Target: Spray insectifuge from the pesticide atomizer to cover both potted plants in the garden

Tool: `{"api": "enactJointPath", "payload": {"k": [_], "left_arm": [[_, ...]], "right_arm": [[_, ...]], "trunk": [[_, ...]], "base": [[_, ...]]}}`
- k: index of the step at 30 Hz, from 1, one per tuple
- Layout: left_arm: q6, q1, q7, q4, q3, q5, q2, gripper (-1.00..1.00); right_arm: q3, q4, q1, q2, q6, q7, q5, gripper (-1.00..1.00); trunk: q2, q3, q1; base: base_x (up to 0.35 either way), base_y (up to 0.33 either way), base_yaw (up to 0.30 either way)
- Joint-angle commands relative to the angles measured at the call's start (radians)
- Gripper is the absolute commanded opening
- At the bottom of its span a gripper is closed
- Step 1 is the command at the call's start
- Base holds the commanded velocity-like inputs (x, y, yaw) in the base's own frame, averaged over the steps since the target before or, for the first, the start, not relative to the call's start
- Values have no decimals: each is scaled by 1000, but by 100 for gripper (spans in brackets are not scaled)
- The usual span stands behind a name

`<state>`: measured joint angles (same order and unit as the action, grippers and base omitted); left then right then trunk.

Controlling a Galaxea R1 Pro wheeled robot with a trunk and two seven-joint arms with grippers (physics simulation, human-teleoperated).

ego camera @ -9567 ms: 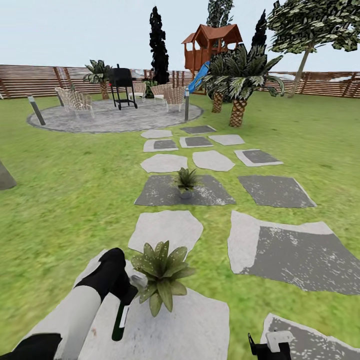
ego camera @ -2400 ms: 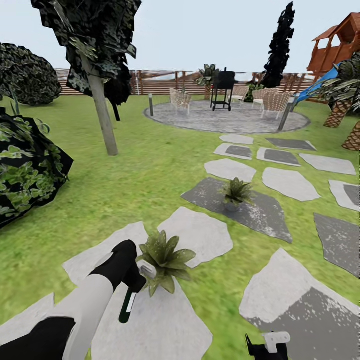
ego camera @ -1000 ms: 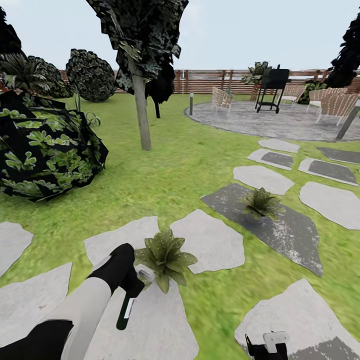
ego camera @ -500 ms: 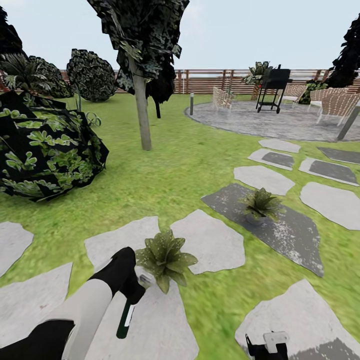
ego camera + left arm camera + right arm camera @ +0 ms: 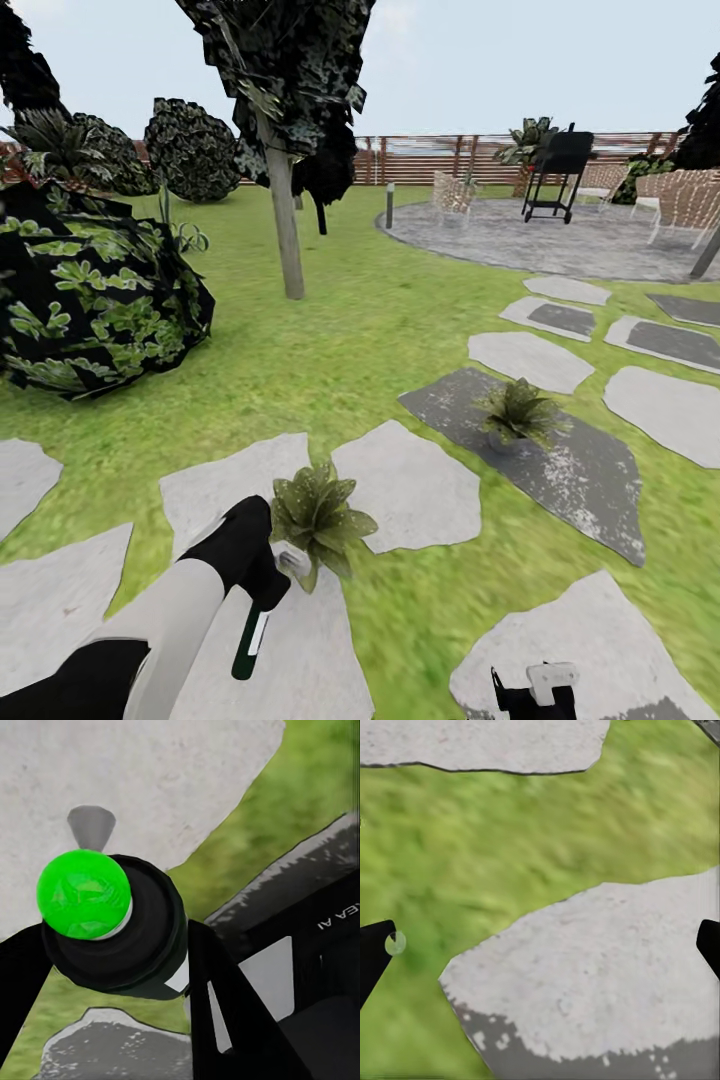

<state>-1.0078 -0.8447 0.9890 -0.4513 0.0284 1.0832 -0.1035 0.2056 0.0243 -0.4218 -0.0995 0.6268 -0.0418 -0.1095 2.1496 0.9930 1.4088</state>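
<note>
Grass and pale stepping stones lie below me, where my left tool [image 5: 262,578] clamps the pesticide atomizer [image 5: 252,628], body hanging down, whitish head just beside the near potted plant [image 5: 318,513]; my right tool [image 5: 535,692] hangs wide apart.

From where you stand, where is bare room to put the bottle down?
The pale stone beside the near potted plant is bare, and so is the stone ahead of the right gripper. It is crowded where the left gripper holds the atomizer against that plant.
</note>
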Motion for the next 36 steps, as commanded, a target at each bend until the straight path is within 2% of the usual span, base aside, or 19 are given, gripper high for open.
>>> {"api": "enactJointPath", "payload": {"k": [1, 12, 16, 23, 36], "left_arm": [[-5, -1, 10, -1, 4, 10, -1, -100], [-5, 1, 10, 0, 4, 12, 4, -100], [-4, 22, 9, 0, 3, 11, 1, -100], [-3, 36, 10, 1, 2, 7, -8, -100], [-3, 36, 10, 0, 2, 10, -7, -100]], "right_arm": [[9, 0, 0, 0, 2, -1, -10, 100], [9, 0, 0, 1, 2, -1, -9, 100], [9, 0, 0, 1, 2, -1, -9, 100], [9, 0, 0, 0, 2, -1, -9, 100], [9, 0, 0, 1, 2, -1, -9, 100]], "trunk": [[0, 1, 0], [0, 1, 0], [0, 1, 0], [0, 1, 0], [0, 1, 0]], "base": [[-160, -255, 266], [-73, -50, 275], [-1, 0, 235], [30, -36, 28], [87, -228, 0]]}}
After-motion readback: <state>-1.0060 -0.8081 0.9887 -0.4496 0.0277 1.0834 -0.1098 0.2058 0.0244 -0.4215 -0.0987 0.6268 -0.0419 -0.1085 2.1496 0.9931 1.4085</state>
